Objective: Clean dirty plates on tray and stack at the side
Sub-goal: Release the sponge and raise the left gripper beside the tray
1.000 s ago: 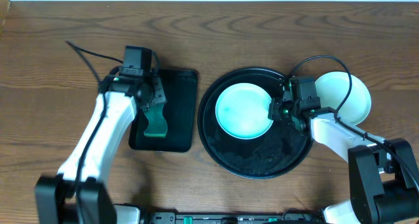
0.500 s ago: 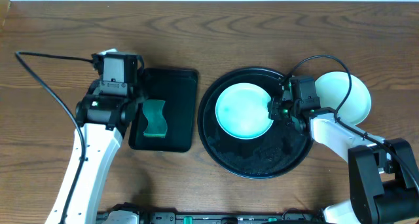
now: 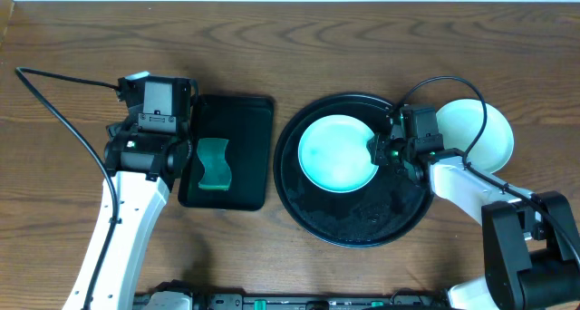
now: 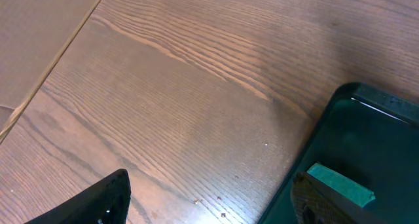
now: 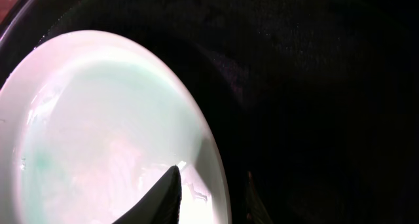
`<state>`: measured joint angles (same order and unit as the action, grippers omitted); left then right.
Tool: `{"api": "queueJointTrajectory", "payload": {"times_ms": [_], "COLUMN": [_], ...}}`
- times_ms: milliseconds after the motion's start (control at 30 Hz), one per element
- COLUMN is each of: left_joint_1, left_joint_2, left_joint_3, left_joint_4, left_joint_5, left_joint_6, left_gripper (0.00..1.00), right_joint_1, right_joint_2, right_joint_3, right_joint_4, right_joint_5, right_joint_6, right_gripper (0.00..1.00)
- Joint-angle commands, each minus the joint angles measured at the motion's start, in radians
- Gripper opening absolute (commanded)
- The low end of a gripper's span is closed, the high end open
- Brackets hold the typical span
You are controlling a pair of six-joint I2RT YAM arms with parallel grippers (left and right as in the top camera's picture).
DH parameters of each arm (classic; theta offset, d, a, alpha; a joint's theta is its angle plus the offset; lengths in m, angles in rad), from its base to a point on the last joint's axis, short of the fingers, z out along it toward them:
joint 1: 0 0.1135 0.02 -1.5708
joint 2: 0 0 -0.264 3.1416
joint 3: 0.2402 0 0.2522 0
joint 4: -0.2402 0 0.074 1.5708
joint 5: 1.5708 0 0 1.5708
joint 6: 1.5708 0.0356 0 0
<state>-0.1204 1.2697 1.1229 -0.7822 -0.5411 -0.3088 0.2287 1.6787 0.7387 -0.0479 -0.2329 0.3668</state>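
Tabletop (image 3: 290, 47): brown wood grain, carrying every item listed. Tray (image 3: 362, 215): round, black, low-rimmed, sitting just right of the tabletop's middle. Mint plate (image 3: 335, 153): glossy, lying flat inside the tray, filling its far-left part and leaving the near part bare; no smear readable through the glare. White plate (image 3: 485, 133): lying off the tray, on the wood by the tray's right rim and toward the tabletop's right edge, partly hidden by the right arm; touching the rim or not, and single or stacked, impossible to tell. Small tray (image 3: 249, 138): rectangular, black, sitting left of the tabletop's middle, apart from the round one. Sponge (image 3: 214, 163): green, lying in the small tray toward its left edge. Left gripper (image 4: 209, 207): hovering high beside the small tray's left edge, jaws standing wide apart with only bare wood between them, gripping nothing; one of its fingers (image 4: 105, 198) showing over the wood, the other over the small tray's edge close to the sponge. Right gripper (image 3: 379, 151): reaching over the tray's right rim to the mint plate's right edge, one fingertip (image 5: 167, 194) lying over the plate's inner surface, the other lost in the dark beneath; pinching the edge or merely straddling it, impossible to tell. Cable (image 3: 54, 101): black, looping from the left arm toward the tabletop's left edge.
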Motion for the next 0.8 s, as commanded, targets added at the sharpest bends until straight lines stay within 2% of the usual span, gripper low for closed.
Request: {"api": "queueJointTrajectory", "payload": {"times_ms": [0, 333, 400, 500, 767], "left_joint_1": [0.002, 0.002, 0.002, 0.002, 0.002], "left_joint_2": [-0.002, -0.002, -0.002, -0.002, -0.002], "left_joint_3": [0.02, 0.02, 0.02, 0.02, 0.02], "left_joint_4": [-0.002, -0.002, -0.002, -0.002, -0.002], "left_joint_5": [-0.032, -0.032, -0.032, -0.032, -0.032], "left_joint_6": [0.009, 0.009, 0.009, 0.009, 0.009], "left_gripper": [0.79, 0.8, 0.79, 0.8, 0.8], "right_joint_1": [0.007, 0.007, 0.007, 0.007, 0.007], "right_joint_2": [0.003, 0.003, 0.003, 0.003, 0.003], "right_joint_3": [-0.002, -0.002, -0.002, -0.002, -0.002], "right_joint_4": [0.0, -0.012, -0.018, -0.03, -0.075], "right_joint_5": [-0.007, -0.006, 0.001, 0.026, 0.037], "right_joint_6": [0.003, -0.007, -0.027, -0.033, -0.062], "right_gripper": [0.28, 0.26, 0.21, 0.18, 0.22]}}
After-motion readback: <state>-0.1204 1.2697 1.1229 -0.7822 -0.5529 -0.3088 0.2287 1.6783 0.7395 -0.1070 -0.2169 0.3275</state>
